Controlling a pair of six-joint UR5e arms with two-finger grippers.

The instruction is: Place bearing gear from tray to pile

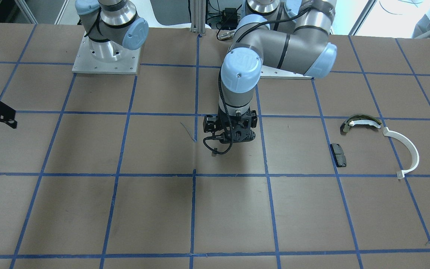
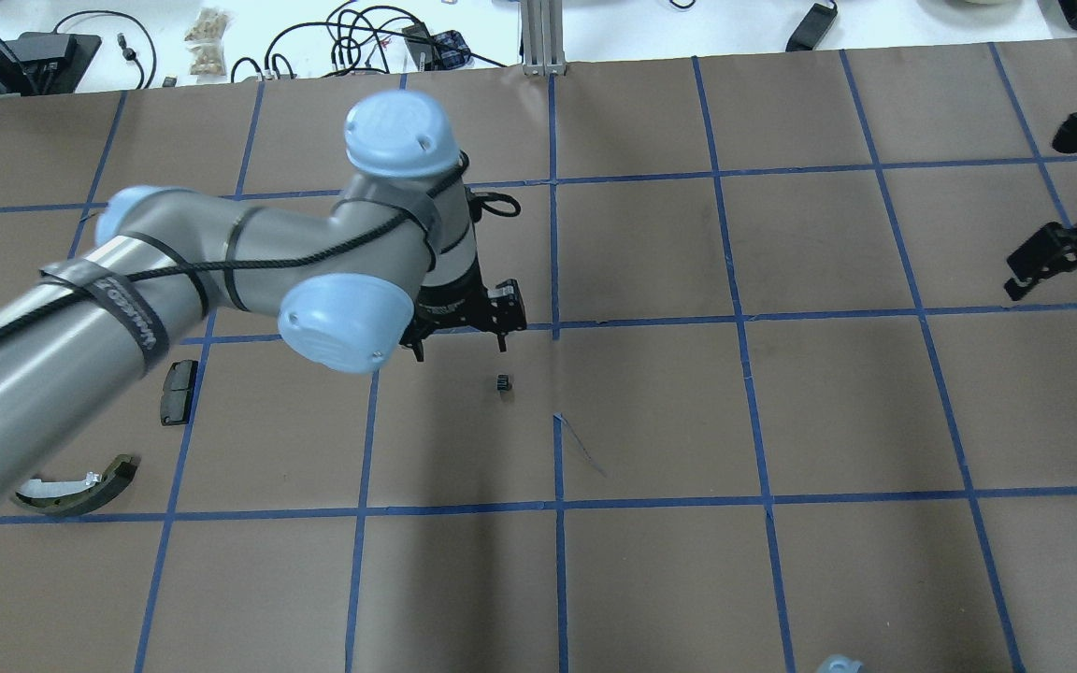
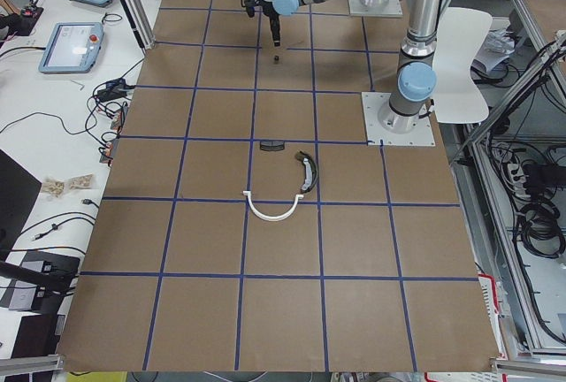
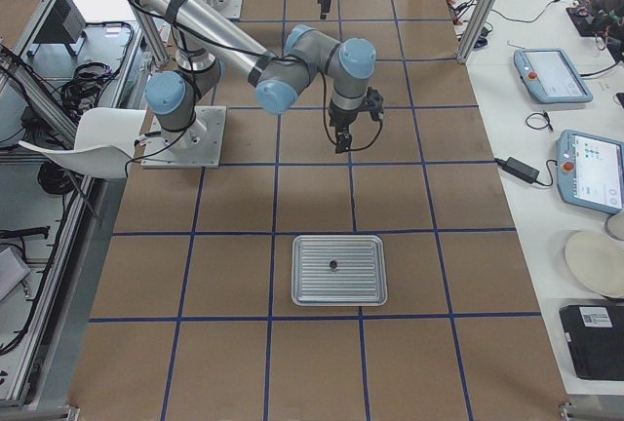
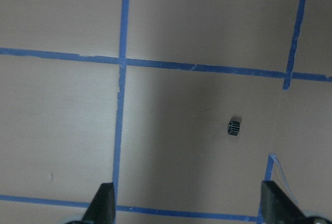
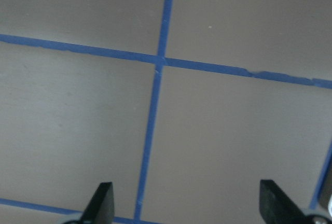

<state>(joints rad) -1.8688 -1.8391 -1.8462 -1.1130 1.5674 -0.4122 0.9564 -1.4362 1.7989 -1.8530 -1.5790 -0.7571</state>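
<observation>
A small black ribbed bearing gear lies on the brown table, apart from the pile; it also shows in the overhead view and the front view. My left gripper is open and empty, hovering well above and beside it. The pile lies to my left: a white arc, an olive brake shoe and a black pad. My right gripper is open and empty over bare table.
A ribbed metal tray sits on my right side, with one small dark part in it. Blue tape lines grid the table. Tablets and cables lie on the side bench.
</observation>
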